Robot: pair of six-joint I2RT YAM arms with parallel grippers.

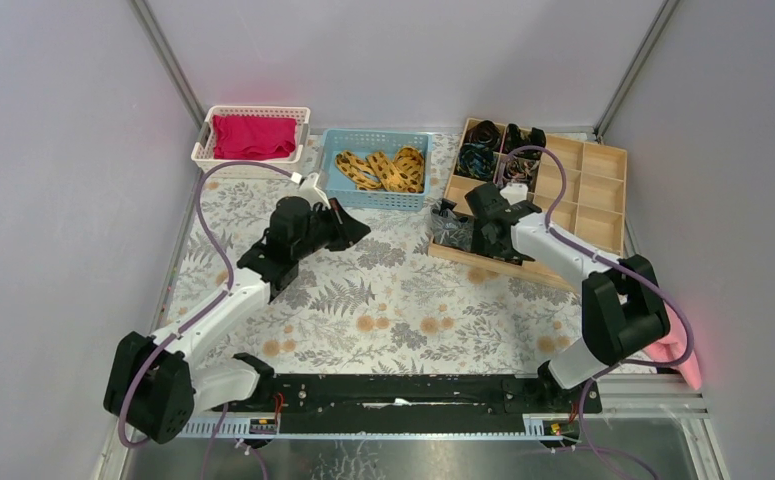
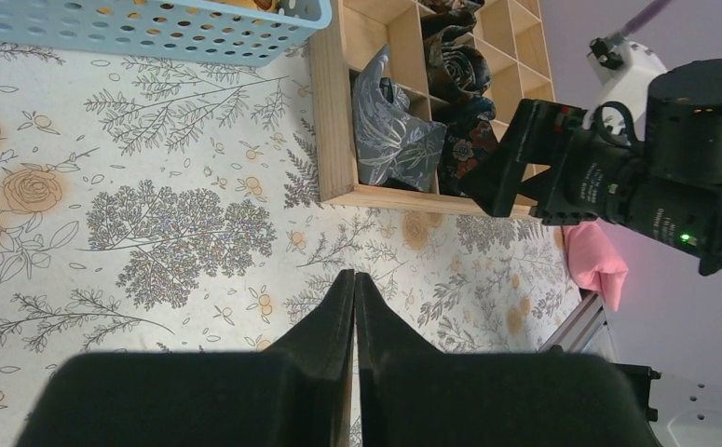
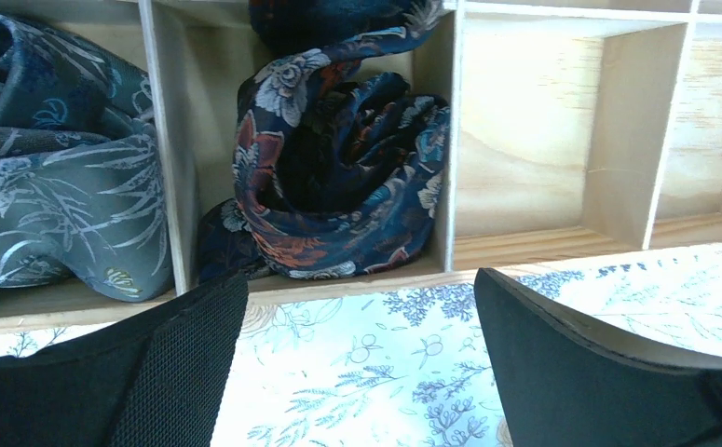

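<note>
Just ahead of the right claw (image 3: 357,284), whose two fingers stand spread wide with nothing between them, a rolled navy floral cloth (image 3: 338,177) sits tucked in a front cell of the wooden divider tray (image 3: 543,247). The cell walls seem to keep the roll from unwinding. To that claw's left, a grey-green cloth (image 3: 59,186) fills the neighbouring cell. The left claw (image 2: 354,284) hovers pressed shut and empty above the floral-print counter (image 2: 170,223), with a blue basket (image 2: 152,28) ahead to its left.
</note>
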